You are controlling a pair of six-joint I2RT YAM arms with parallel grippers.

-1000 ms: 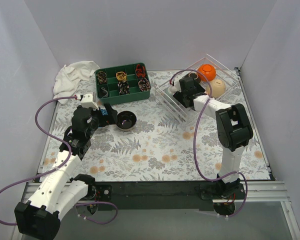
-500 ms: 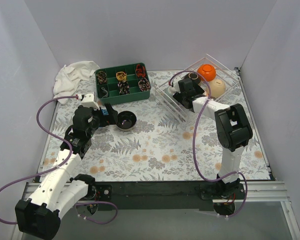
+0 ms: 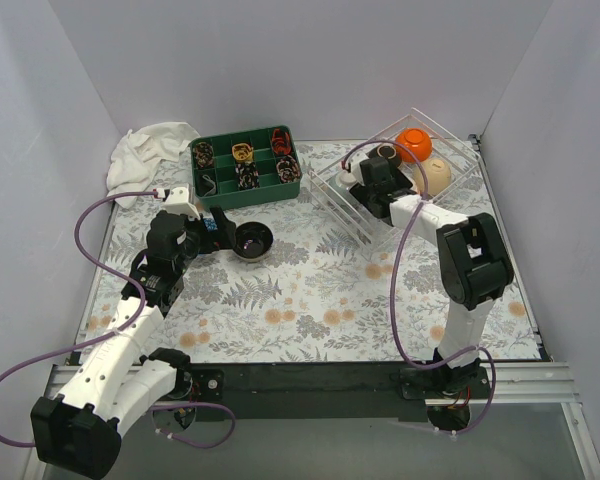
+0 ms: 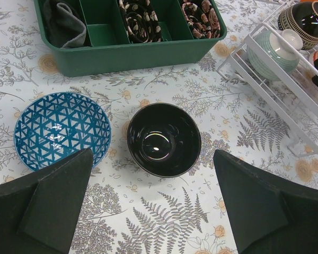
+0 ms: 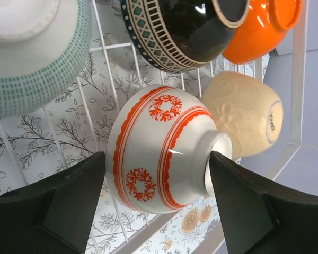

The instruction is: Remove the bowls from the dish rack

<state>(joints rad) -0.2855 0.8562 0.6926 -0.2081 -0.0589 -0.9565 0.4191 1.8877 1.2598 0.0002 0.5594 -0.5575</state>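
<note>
The wire dish rack point(image 3: 348, 212) stands at the back right and holds several bowls. My right gripper point(image 3: 380, 190) is inside it, open. Its jaws straddle a white bowl with red patterns point(image 5: 159, 148) that lies on its side on the wires, one finger near the rim and one near the foot. Around it are a pale green bowl point(image 5: 32, 58), a dark patterned bowl point(image 5: 185, 32), an orange bowl point(image 5: 259, 26) and a cream bowl point(image 5: 244, 119). My left gripper point(image 4: 153, 211) is open and empty well above the table, short of a black bowl point(image 4: 164, 139) and a blue patterned bowl point(image 4: 62, 130).
A green divided tray point(image 3: 245, 165) with small items sits at the back centre, just beyond the two bowls on the table. A white cloth point(image 3: 150, 150) lies at the back left. The rack's near edge point(image 4: 275, 100) shows to the right in the left wrist view.
My right gripper has shifted slightly in the rack around the white and red bowl. The left arm has barely moved.
</note>
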